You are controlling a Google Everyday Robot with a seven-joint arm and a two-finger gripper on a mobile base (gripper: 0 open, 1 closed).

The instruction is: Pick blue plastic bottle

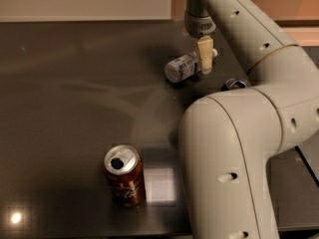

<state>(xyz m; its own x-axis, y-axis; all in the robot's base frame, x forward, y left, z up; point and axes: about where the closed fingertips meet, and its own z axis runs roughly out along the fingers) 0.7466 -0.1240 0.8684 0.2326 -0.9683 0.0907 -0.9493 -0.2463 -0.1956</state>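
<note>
The gripper [205, 57] is positioned beside the small pale plastic bottle [180, 67] lying far right on the dark worktop [75, 108]; the jaw state cannot be told.

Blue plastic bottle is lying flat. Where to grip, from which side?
Take the blue plastic bottle mid-body from above, closing across its round barrel: it lies on its side on the table. The gripper is at the end nearer the dark can.

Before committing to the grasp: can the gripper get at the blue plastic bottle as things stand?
Likely yes: the gripper is at one end of the blue plastic bottle, nothing between them; the red can stands far off.
</note>
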